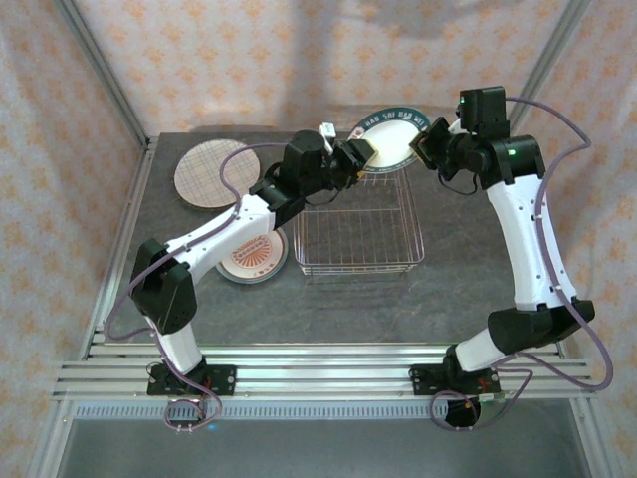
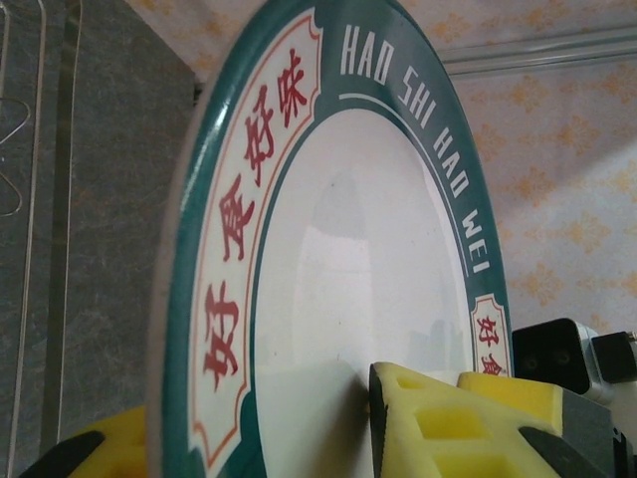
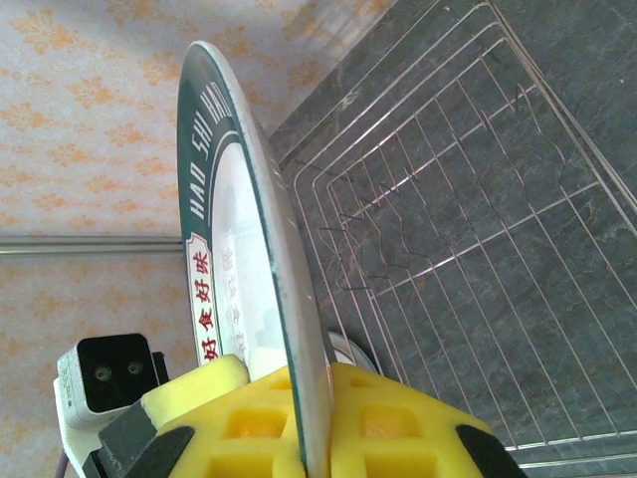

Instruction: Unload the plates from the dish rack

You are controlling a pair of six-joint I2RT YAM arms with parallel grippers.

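A white plate [image 1: 390, 139] with a dark green rim and red lettering stands on edge above the far end of the dish rack [image 1: 363, 234], held by my right gripper only. My left gripper [image 1: 358, 156] is part open around its left rim; in the left wrist view the yellow fingers [image 2: 428, 418] stand apart with the plate [image 2: 358, 249] between them. My right gripper [image 1: 426, 149] is shut on the opposite rim, and the plate's edge [image 3: 234, 199] runs between its yellow pads [image 3: 398, 418]. The wire rack [image 3: 478, 229] below holds nothing.
A beige plaid plate [image 1: 217, 172] lies flat at the table's back left. A red-and-white lettered plate [image 1: 254, 254] lies left of the rack, partly under my left arm. Patterned curtain walls close in the back and sides.
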